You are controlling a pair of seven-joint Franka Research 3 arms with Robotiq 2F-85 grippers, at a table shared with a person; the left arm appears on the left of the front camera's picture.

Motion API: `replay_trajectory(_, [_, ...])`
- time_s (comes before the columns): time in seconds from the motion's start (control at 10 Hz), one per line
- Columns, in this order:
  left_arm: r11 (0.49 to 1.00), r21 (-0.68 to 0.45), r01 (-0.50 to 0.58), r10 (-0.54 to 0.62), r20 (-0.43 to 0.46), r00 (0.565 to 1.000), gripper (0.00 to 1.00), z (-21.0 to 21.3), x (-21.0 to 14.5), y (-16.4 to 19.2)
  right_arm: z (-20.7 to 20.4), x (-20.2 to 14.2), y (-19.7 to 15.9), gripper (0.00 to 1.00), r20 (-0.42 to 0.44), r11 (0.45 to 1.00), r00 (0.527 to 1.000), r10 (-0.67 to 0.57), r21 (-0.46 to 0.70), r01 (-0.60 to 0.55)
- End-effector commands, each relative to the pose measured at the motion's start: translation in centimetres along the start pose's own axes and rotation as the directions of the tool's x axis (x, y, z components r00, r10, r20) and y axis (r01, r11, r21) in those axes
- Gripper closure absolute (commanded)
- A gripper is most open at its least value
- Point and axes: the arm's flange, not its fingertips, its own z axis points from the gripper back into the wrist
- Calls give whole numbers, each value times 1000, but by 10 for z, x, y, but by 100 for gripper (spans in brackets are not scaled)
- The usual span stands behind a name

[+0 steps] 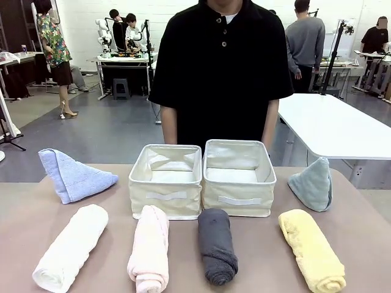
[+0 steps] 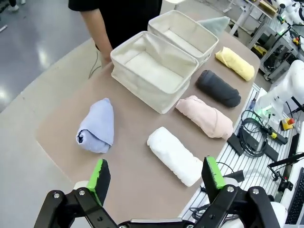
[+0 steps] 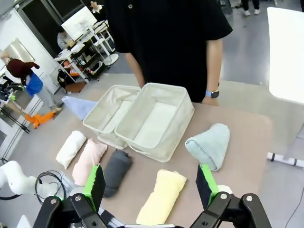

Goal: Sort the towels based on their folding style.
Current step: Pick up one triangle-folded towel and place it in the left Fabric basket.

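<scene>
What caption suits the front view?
White, pink, grey and yellow rolled towels lie in front of two empty baskets; blue and teal cone towels flank them.

a tan worktop (image 1: 259,264) carries two cream fabric baskets side by side at its middle, the left basket (image 1: 165,199) and the right basket (image 1: 237,201). a light blue towel (image 1: 74,177), folded as a cone, lies to their left; a pale teal towel (image 1: 313,182), same fold, lies to their right. in front lie four rolls in a row: white towel (image 1: 70,249), pale pink towel (image 1: 149,249), dark grey towel (image 1: 217,245), yellow towel (image 1: 311,250).
</scene>
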Motion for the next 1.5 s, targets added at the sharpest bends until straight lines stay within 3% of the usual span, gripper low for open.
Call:
replay_trajectory(0.0, [1000,-23,-16,16,-9,1000,0,-6,9,-5,-3,2,5,0,-6,1000,1000,-15,21,15])
replay_trajectory(0.2, [1000,-23,-16,16,-9,1000,0,-6,9,-5,-2,1,2,0,-2,1000,1000,-5,7,5])
replay_trajectory(0.3, [1000,-16,0,0,-17,1000,0,-10,7,-3,5,-2,-14,0,-98,953,961,257,192,-235])
replay_trajectory(0.4, [995,14,98,-98,-19,995,0,3,-8,20,18,-6,-36,0,-172,918,916,362,236,-319])
replay_trajectory(0.5, [988,56,147,-149,32,988,0,15,-22,39,34,-6,-61,0,-167,893,906,388,312,-325])
replay_trajectory(0.6, [976,3,219,-218,77,973,0,26,-34,52,45,-4,-87,0,-135,913,938,320,310,-267])
replay_trajectory(0.7, [956,-81,281,-277,57,959,0,40,-46,60,53,-4,-108,0,-120,903,946,302,355,-243])
replay_trajectory(1.0, [917,-253,307,-308,38,951,0,63,-65,72,60,-8,-133,0,-113,911,962,248,366,-192])
replay_trajectory(1.4, [921,-251,299,-298,41,954,0,53,-75,59,58,-11,-134,0,-114,918,965,237,351,-184])
